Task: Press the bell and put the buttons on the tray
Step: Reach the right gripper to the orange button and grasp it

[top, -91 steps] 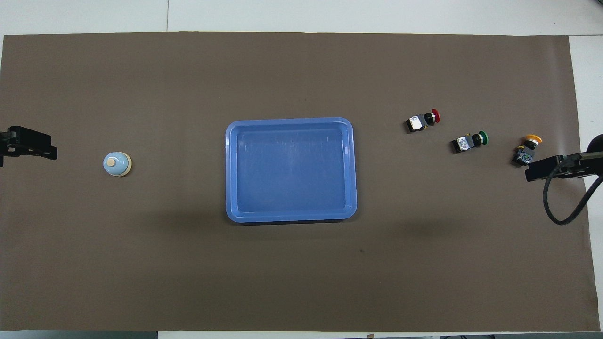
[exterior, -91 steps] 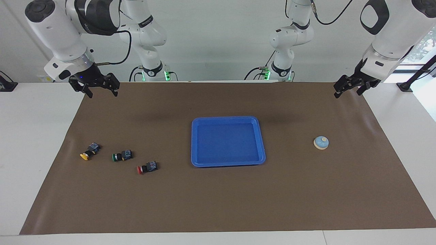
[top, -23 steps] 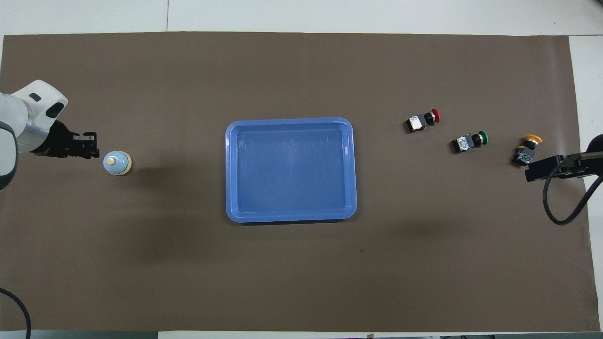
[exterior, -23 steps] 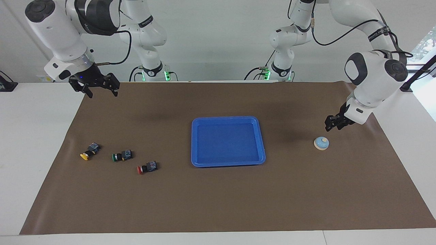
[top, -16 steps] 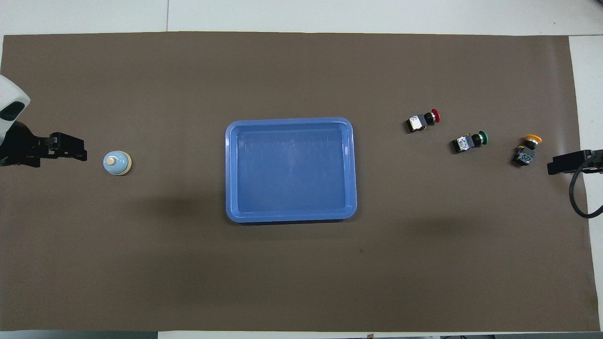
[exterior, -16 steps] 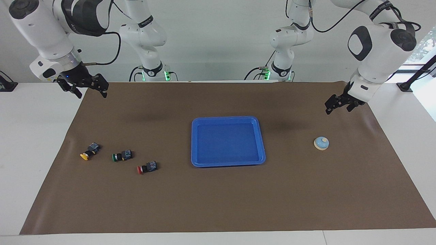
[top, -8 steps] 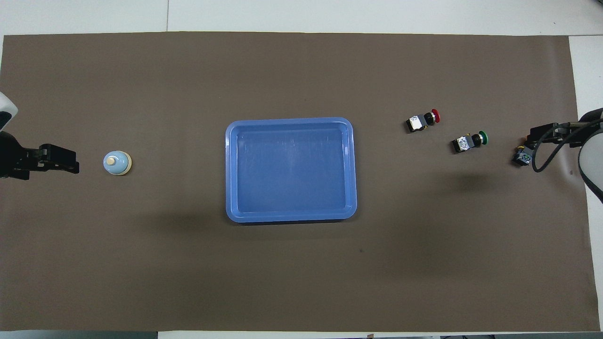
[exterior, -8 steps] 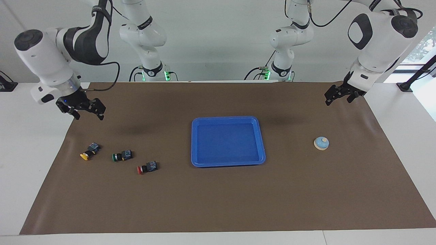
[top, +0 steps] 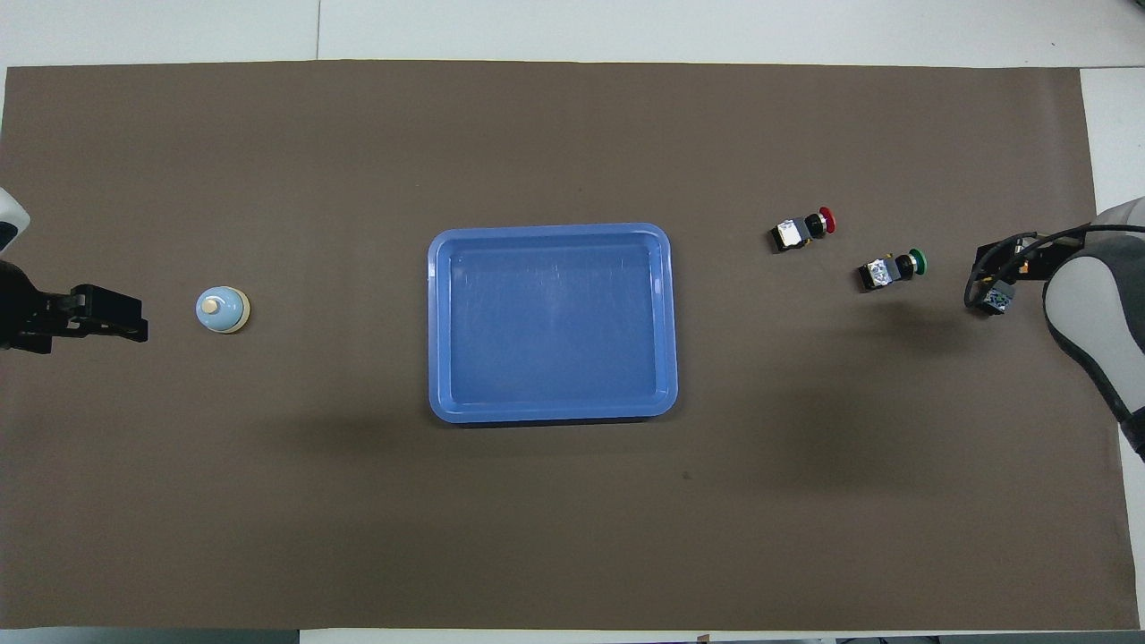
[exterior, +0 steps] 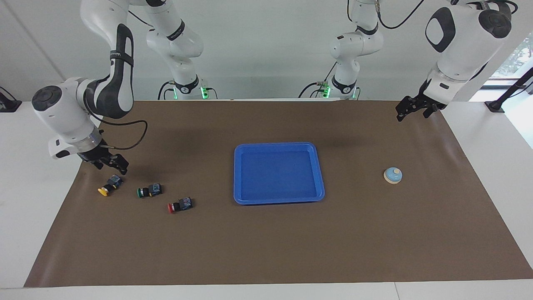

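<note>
The tray (exterior: 278, 173) is shallow, blue, rounded-cornered, mid-table. Toward the right arm's end lie three black-bodied buttons: red button (exterior: 179, 205), green button (exterior: 149, 191), yellow button (exterior: 109, 185). The right end effector (exterior: 109, 163) hangs open and empty just over the yellow one. The light-blue, cream-knobbed bell (exterior: 392, 175) sits toward the left arm's end; the left end effector (exterior: 410, 109) hangs open and empty.

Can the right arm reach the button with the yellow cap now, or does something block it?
Probably yes. The right hand hangs open just above the yellow-capped black push-button, which lies alone on the brown mat; the green-capped button lies apart beside it, so nothing stands in between.
</note>
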Controlling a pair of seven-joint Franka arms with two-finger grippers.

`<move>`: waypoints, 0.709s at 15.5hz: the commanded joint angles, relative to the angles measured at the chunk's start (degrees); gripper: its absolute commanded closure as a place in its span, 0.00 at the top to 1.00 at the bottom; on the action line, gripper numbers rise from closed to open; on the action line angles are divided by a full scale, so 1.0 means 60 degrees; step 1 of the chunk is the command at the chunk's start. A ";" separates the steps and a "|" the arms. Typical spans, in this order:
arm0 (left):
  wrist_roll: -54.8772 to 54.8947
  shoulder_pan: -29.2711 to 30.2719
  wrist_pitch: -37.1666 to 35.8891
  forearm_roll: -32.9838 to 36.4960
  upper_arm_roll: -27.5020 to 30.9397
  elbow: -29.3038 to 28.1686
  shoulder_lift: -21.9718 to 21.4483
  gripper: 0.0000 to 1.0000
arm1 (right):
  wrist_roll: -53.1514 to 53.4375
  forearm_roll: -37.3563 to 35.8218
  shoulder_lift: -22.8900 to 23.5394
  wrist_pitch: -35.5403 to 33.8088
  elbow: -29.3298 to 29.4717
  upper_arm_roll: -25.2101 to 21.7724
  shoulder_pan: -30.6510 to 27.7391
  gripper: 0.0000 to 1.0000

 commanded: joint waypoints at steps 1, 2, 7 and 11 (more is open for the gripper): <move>-0.0043 -0.0561 -0.0043 -0.0046 0.0572 -0.0136 -0.0198 1.00 | 0.0142 -0.0138 0.0086 0.0782 -0.0505 0.0094 -0.0457 1.00; -0.0043 -0.0560 0.0030 -0.0046 0.0572 -0.0166 -0.0198 1.00 | 0.0142 -0.0138 0.0144 0.1060 -0.0506 0.0094 -0.0633 1.00; -0.0072 -0.0648 0.0177 -0.0045 0.0558 0.0024 0.0138 1.00 | 0.0186 -0.0123 0.0583 0.1998 -0.0535 0.0123 -0.0752 1.00; -0.0058 -0.0531 0.0177 -0.0046 0.0558 0.0215 0.0241 1.00 | 0.0245 -0.0109 0.0745 0.2367 -0.0418 0.0138 -0.0547 1.00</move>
